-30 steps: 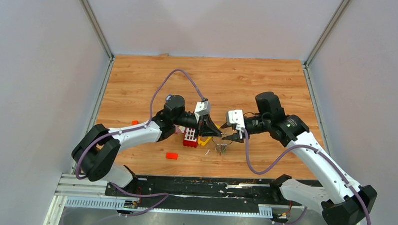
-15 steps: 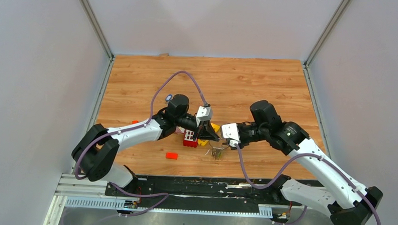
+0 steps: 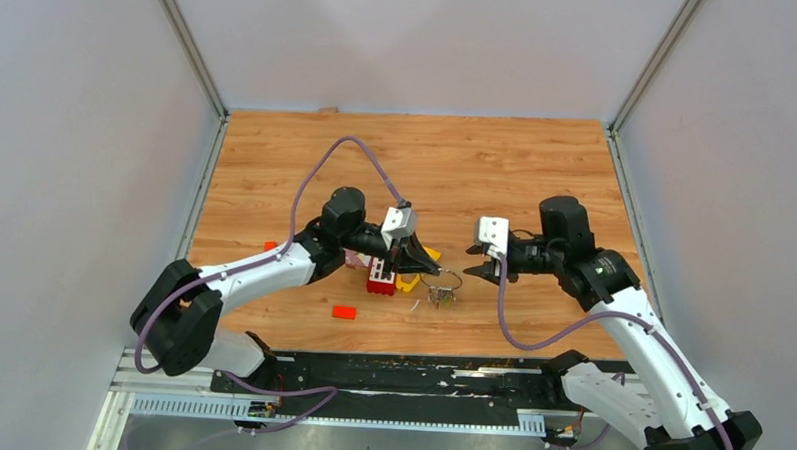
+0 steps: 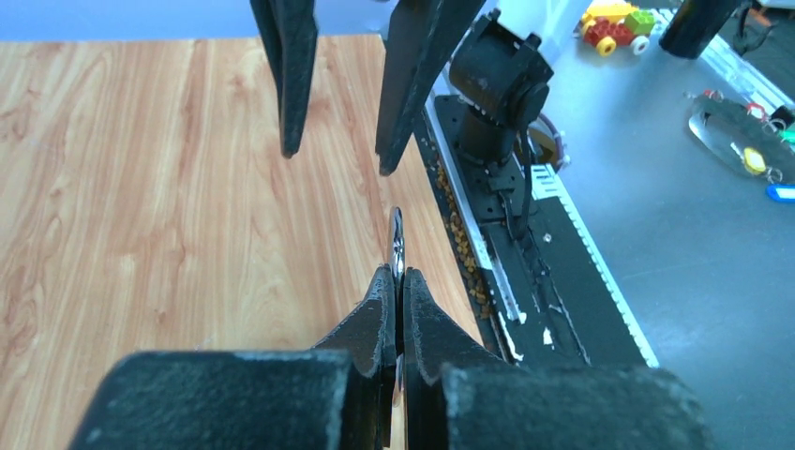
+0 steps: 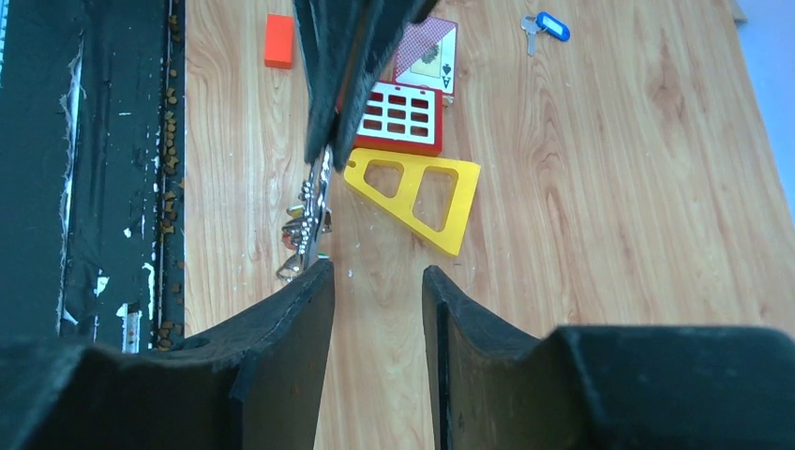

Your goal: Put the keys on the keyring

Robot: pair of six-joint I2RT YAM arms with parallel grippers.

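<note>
My left gripper is shut on the keyring, a thin silver wire ring. In the left wrist view the ring shows edge-on, sticking out past the closed fingertips. A small bunch of silver keys hangs from the ring well above the table. They also show in the right wrist view, under the ring. My right gripper is open and empty, a short way right of the ring and facing it. A blue-headed key lies alone on the wood beyond the left arm.
A yellow triangular frame, a red block with holes and a playing card lie under the left gripper. An orange block lies near the front edge. A black rail runs along the table's near edge.
The right gripper closed in on the ring half a second ago, then drew back to the right, open. The left gripper still holds the ring and has shifted slightly left.
</note>
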